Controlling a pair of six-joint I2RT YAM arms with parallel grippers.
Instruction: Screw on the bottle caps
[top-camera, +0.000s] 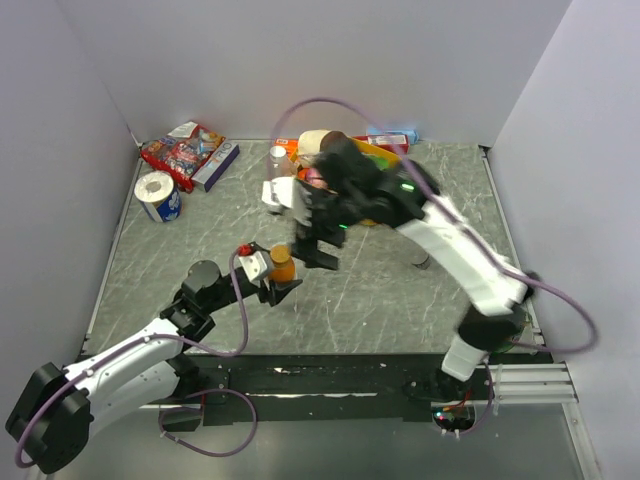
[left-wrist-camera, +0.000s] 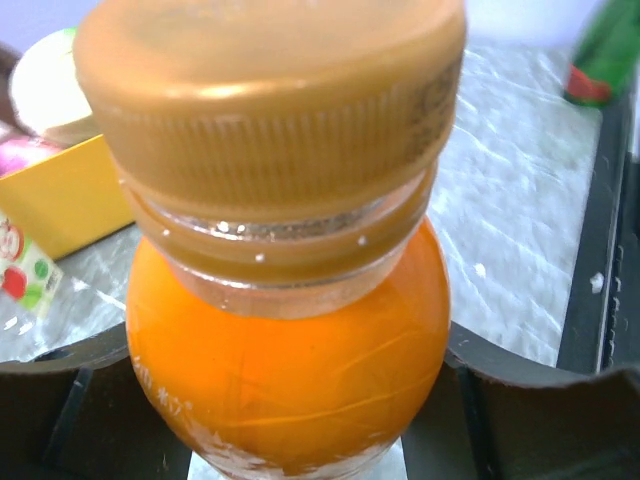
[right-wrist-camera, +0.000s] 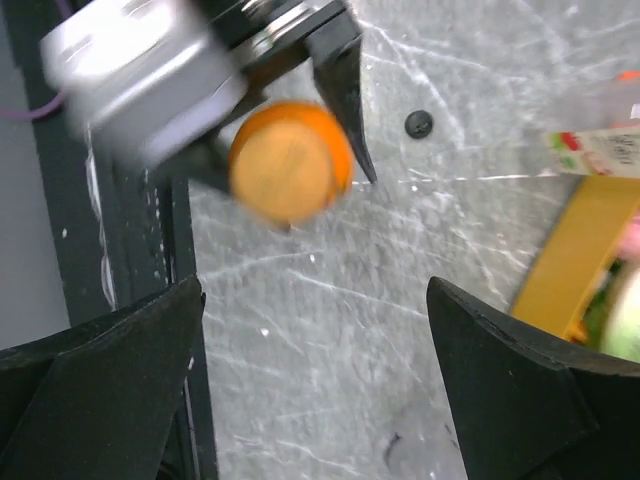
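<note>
Now holding the orange drink bottle (left-wrist-camera: 290, 380) upright in the left gripper (top-camera: 278, 285), pinching it by its belly, low and left of centre in the overhead view. Showing the orange-gold cap (left-wrist-camera: 270, 100) sitting on the neck, filling the top of the left wrist view; not showing whether tight or loose.

Hanging just above and to the right of that bottle with the right gripper (right-wrist-camera: 315, 290), spreading its black fingers (right-wrist-camera: 110, 370) wide at the bottom corners of its own view and gripping nothing. Looking straight down on the cap from there, up and left of centre, somewhat blurred.

Catching a small black round piece (right-wrist-camera: 419, 124) lying on the grey marbled table (right-wrist-camera: 330, 380), near the bottle's right and apart from it; possibly the black cap, too small to say.

Glimpsing a yellow box (left-wrist-camera: 60, 200) at the left edge of the left wrist view and a green bottle (left-wrist-camera: 610, 45) at its upper right. Spotting snack packets (top-camera: 185, 150) and a paper roll (top-camera: 155, 192) at the upper left of the overhead view.
</note>
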